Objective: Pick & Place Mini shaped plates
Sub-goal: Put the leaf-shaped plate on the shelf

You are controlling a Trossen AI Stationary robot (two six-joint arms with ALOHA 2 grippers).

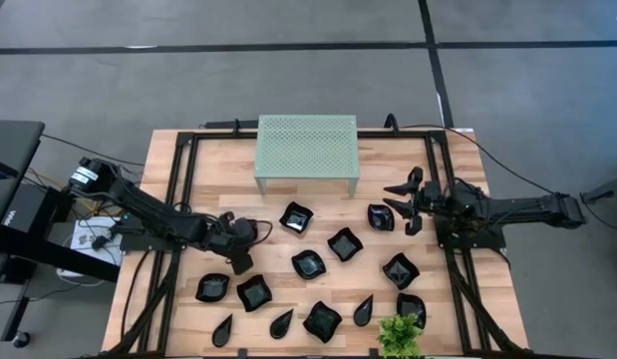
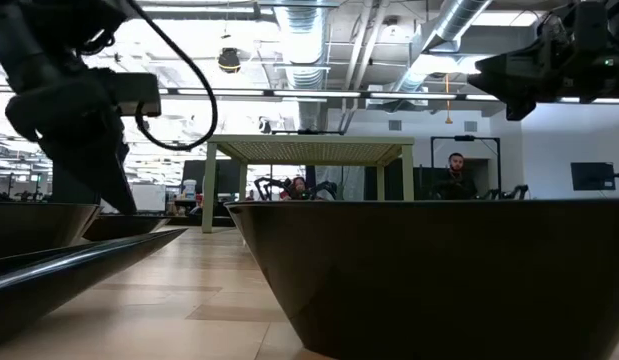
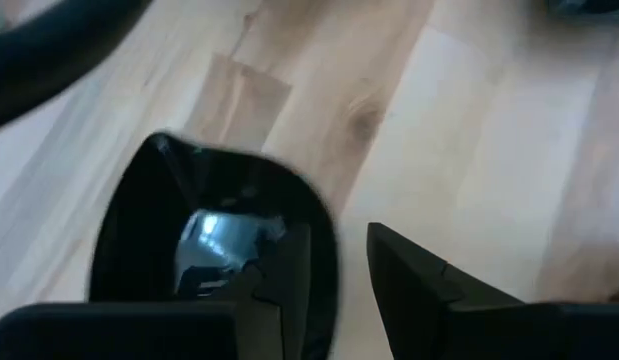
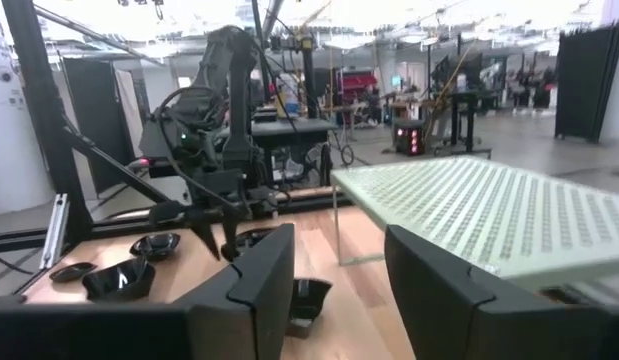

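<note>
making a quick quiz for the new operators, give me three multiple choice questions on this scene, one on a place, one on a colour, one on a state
1. Where is the small green plant?
A. on top of the stand
B. at the table edge opposite the stand, on the right arm's side
C. under the left arm

2. What colour is the perforated stand?
A. pale green
B. red
C. black

3. How is the right gripper?
A. shut on a plate
B. open, holding nothing
C. shut on the plant

Answers:
1 B, the small green plant sits at that edge.
2 A, the perforated stand is pale green.
3 B, the right gripper shows spread fingers with nothing between them.
</note>
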